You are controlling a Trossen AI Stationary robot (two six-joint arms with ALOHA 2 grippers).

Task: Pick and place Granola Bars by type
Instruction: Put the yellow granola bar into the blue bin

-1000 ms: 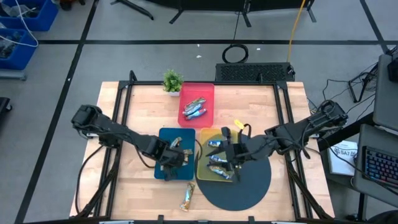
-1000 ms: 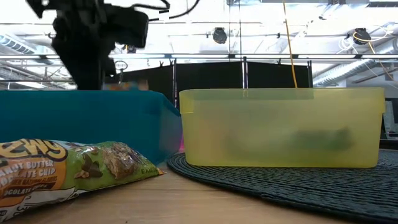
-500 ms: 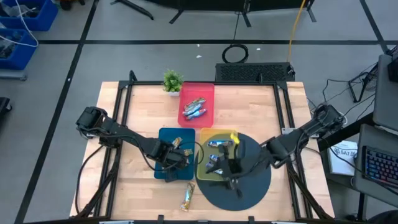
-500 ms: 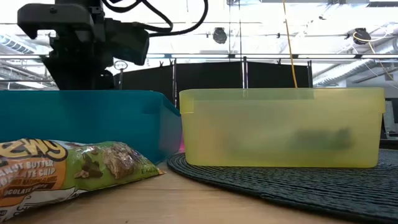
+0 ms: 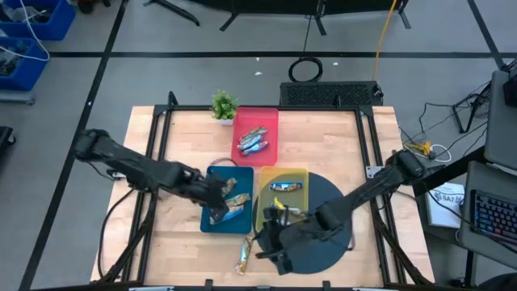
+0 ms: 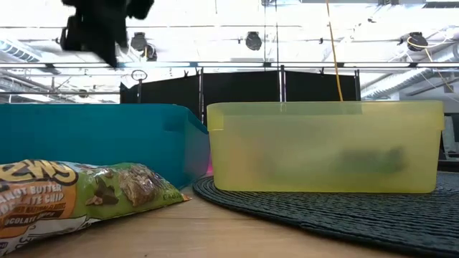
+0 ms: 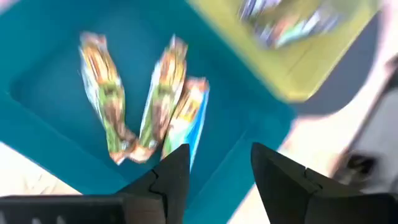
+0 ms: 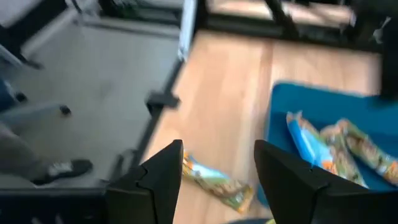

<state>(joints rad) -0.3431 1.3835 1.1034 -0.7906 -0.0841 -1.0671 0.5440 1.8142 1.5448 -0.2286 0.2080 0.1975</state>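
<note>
The blue tray [image 5: 212, 179] holds three Granola Bars [image 7: 155, 99], and my left gripper [image 7: 214, 177] hangs open above them, touching nothing. One more bar [image 5: 244, 255] lies flat on the wood near the table's front edge, also seen close in the low view [image 6: 79, 193]. My right gripper [image 8: 217, 171] stands open above and just right of that bar [image 8: 217, 182], over the dark mat's left rim. The yellow tray [image 5: 300, 175] and the red tray [image 5: 266, 115] each hold bars.
The yellow tray stands on a dark round mat [image 5: 327, 242], tight against the blue tray's right side. The red tray sits at the far middle beside a small green plant [image 5: 224, 105]. Bare wood lies left of the blue tray and right of the mat.
My right gripper has left the yellow tray and swung toward the table's near edge and left, ending beside the loose bar. My left gripper has risen above the blue tray, and the bars beneath it now show.
</note>
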